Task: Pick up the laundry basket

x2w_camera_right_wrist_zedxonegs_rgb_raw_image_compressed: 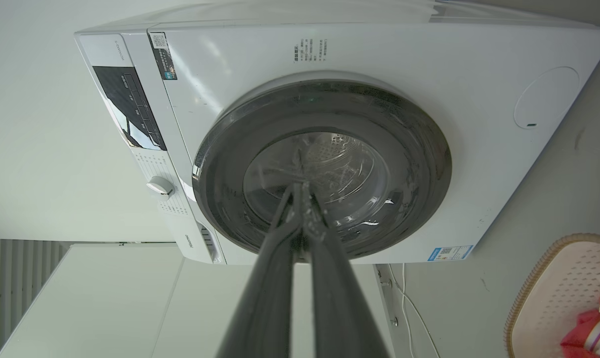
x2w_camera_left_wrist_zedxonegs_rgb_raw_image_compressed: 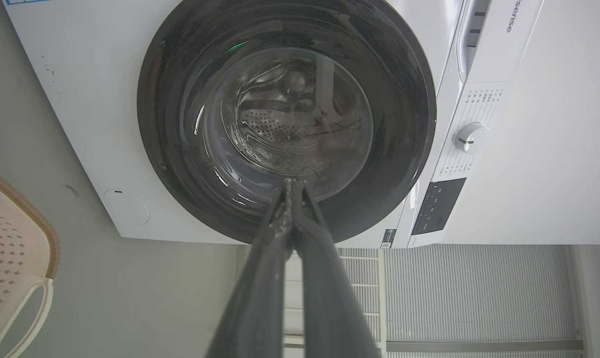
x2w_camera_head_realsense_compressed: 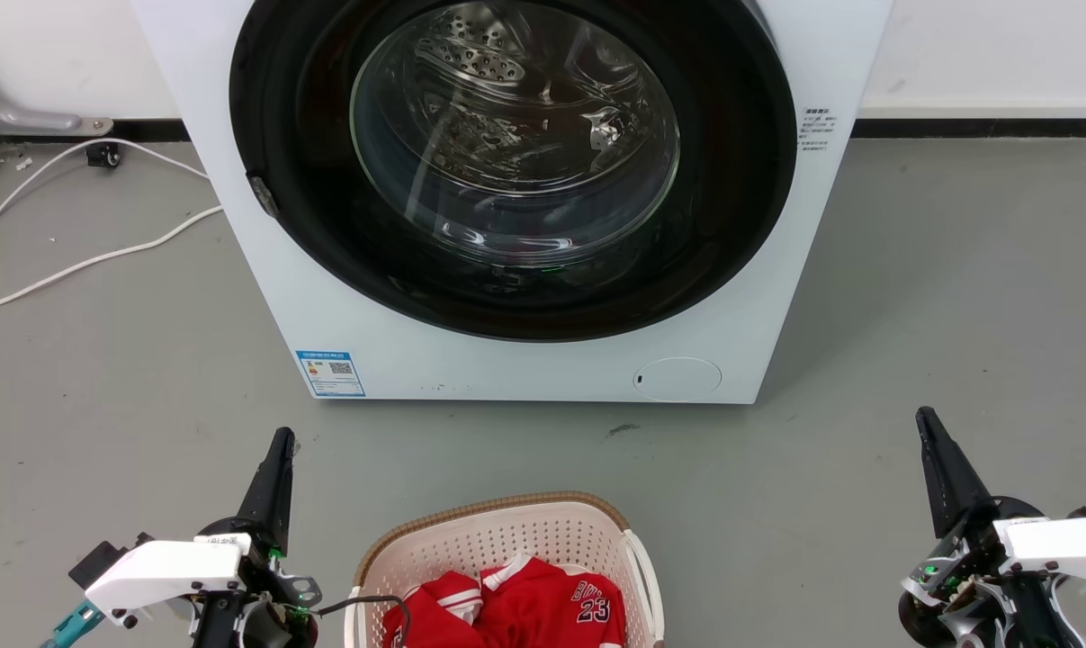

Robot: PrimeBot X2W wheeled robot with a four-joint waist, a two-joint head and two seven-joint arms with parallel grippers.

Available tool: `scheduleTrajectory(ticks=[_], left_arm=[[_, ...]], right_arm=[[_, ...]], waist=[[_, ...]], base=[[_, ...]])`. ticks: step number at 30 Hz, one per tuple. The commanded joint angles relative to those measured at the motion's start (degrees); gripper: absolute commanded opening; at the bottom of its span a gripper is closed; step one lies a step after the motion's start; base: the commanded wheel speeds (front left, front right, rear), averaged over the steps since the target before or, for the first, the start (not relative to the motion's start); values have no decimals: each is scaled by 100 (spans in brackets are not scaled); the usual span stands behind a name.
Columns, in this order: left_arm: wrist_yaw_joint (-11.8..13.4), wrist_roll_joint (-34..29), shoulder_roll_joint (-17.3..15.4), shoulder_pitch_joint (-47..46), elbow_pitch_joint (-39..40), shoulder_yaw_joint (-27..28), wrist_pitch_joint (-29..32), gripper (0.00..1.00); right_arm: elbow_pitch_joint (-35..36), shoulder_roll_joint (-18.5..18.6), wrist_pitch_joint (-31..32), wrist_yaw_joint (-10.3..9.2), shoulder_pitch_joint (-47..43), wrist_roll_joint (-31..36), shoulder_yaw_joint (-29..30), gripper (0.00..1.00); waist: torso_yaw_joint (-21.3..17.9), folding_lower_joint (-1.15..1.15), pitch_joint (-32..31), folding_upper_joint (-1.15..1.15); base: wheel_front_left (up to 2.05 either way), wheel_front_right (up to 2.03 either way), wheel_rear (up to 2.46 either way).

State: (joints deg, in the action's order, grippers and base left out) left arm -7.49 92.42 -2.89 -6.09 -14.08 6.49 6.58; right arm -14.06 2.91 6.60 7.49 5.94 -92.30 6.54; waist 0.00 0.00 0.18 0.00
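Your left gripper (x2w_camera_head_realsense_compressed: 282, 443) is hovering high, fingers pressed together on nothing. Between your arms, the laundry basket (x2w_camera_head_realsense_compressed: 498, 504) is sitting on the floor (x2w_camera_head_realsense_compressed: 911, 297) before the washing machine (x2w_camera_head_realsense_compressed: 525, 369), holding a red jersey (x2w_camera_head_realsense_compressed: 525, 607). Your right gripper (x2w_camera_head_realsense_compressed: 928, 425) is likewise pinched closed, empty.

Perforated plastic laundry basket (x2w_camera_head_realsense_compressed: 507, 538), red cloth jersey (x2w_camera_head_realsense_compressed: 529, 614), glossy glass door (x2w_camera_head_realsense_compressed: 516, 135), matt floor (x2w_camera_head_realsense_compressed: 911, 315)
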Motion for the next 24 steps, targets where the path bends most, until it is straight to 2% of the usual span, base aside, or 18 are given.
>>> scheduleTrajectory(ticks=[1, 4, 5, 10, 14, 24], left_arm=[[-11, 0, 4, -35, 0, 4, 12, 0], [-11, 0, 4, -35, 0, 4, 12, 0], [0, 0, 1, 3, -11, -1, 0, 100], [1, -55, 13, 104, -75, -28, -86, 100], [1, -343, 11, 117, -10, -1, -204, 100], [98, -1653, 9, 128, 271, -34, -476, 100]], right_arm=[[0, -6, 7, 0, 60, -23, -1, 0], [0, -6, 7, 0, 60, -23, -1, 0], [-9, -1, 0, 0, -3, 1, -1, 100], [-100, -6, -79, 0, -110, 55, -34, 100], [-72, -6, -197, 0, -121, 280, -28, 100], [262, -5, -470, 0, -159, 1638, -83, 100]], waist=[[0, 0, 0, 0], [0, 0, 0, 0], [0, 0, 0, 0], [0, 0, 3, 0], [1, 0, 8, 0], [1, 0, 32, 0]], base=[[0, 0, 0], [0, 0, 0], [0, 0, 0], [0, 0, 0], [0, 0, 0], [0, 0, 0]])
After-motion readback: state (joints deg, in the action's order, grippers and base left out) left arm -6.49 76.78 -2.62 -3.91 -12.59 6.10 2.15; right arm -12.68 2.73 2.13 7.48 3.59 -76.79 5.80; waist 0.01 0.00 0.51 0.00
